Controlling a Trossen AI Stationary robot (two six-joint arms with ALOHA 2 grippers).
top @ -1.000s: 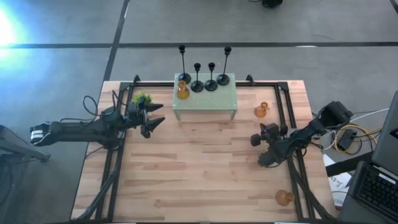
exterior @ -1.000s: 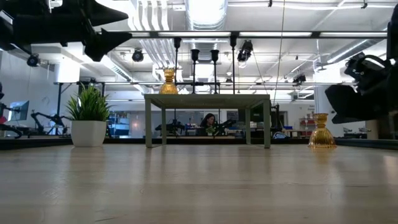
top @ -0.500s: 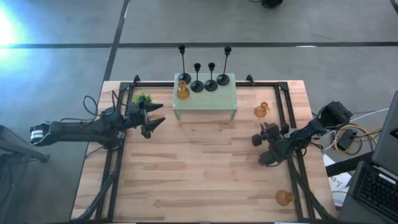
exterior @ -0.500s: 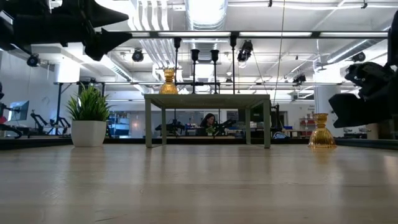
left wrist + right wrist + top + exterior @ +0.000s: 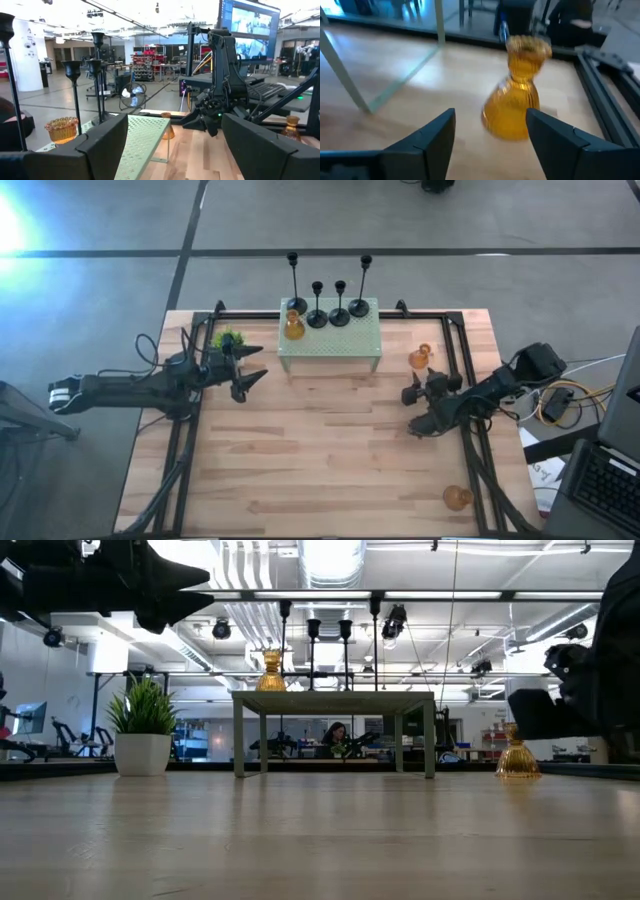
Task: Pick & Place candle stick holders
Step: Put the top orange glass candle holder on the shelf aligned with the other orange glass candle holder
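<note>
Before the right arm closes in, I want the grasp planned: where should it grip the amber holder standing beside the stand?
Probably the narrow neck of the amber holder, between flared cup and wide bulb base. It stands upright on the table, so come in level from the right gripper's side, open fingers straddling the neck; the bulb looks too wide.

Four black candle stick holders (image 5: 328, 308) and one amber glass holder (image 5: 293, 328) top a pale green perforated stand (image 5: 330, 340), two more amber glass holders (image 5: 419, 359) (image 5: 456, 498) sit on light wood-grain table planks (image 5: 320, 450), with a green plant (image 5: 228, 338) in a white pot (image 5: 143, 753) left of the stand.
</note>
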